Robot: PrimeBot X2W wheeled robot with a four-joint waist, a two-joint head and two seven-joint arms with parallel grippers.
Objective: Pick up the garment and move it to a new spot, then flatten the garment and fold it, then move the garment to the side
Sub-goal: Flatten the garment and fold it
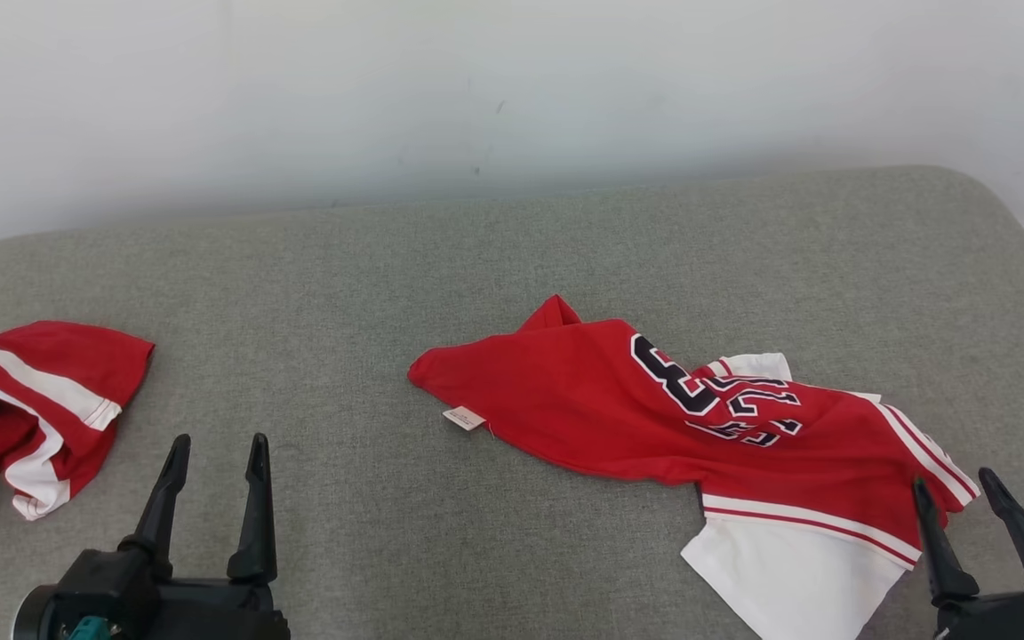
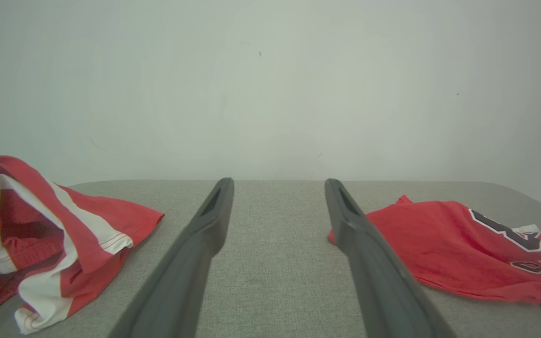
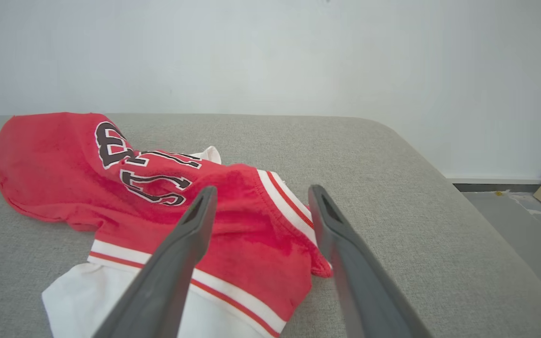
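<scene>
Head view, setting: a grey padded surface (image 1: 343, 267) is stretching across in front of a white wall (image 1: 476, 89)
Head view, jersey: the red jersey (image 1: 619, 409) is lying crumpled right of centre on the surface, with dark numbers facing up; white trim and a white panel are spilling toward the near edge; a small pale label (image 1: 464, 418) is sticking out at its left side
Head view, second garment: a red-and-white second garment (image 1: 32, 400) is lying bunched at the far left, well apart from the jersey
Head view, left gripper: the left gripper (image 1: 220, 442) is hovering at lower left between the two garments; its fingers are spread and carrying nothing
Head view, right gripper: the right gripper (image 1: 954, 481) is sitting at lower right by the jersey's near right corner; its fingers are parted and empty
Left wrist view: the left gripper (image 2: 278, 181) is pointing at bare surface, jaws wide; the second garment (image 2: 64, 225) is lying to one side and the red jersey (image 2: 439, 244) to the other
Right wrist view: the right gripper (image 3: 262, 188) is reaching over the striped hem of the red jersey (image 3: 64, 173), jaws apart with nothing between them; whether a finger is touching the cloth is hard to judge; the floor (image 3: 524, 220) is showing past the surface's rounded corner
</scene>
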